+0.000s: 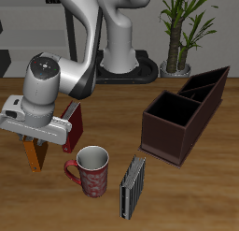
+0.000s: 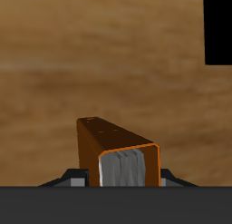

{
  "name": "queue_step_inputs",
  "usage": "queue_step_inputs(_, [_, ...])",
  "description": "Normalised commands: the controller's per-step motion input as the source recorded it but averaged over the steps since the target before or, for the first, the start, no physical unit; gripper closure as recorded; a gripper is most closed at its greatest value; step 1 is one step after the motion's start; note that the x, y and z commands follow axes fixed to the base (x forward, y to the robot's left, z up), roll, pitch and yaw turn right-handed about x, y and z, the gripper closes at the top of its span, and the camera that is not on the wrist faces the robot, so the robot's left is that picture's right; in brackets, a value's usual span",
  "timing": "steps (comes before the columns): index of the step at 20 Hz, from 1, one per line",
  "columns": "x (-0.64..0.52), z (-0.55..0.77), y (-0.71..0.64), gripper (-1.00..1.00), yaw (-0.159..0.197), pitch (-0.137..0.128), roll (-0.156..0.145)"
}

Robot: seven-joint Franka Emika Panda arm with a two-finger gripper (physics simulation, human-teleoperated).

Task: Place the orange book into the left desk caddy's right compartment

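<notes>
Currently gripper (image 1: 37,144) pinching orange book (image 1: 35,157) by top edge, lifted off surface (image 1: 187,193). Book likely light, stiff, slick-covered. Left desk caddy (image 1: 185,113) toward 3 o'clock.

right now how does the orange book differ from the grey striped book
The orange book hangs off the table in the end effector; the grey striped book stands on the table near the mug. The orange book has a bright orange cover; the grey one is banded dark and pale. Both are thin and upright.

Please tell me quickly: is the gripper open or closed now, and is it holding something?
Gripper: closed on the orange book, lifted off the table.
</notes>
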Motion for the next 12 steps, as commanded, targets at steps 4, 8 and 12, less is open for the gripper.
queue_step_inputs(4, [0.01, -0.06, 0.06, 1.0, -0.013, 0.001, -0.006])
queue_step_inputs(8, [-0.03, 0.23, 0.01, 1.0, -0.004, -0.027, -0.042])
queue_step_inputs(12, [-0.22, 0.7, -0.02, 1.0, -0.032, -0.083, -0.06])
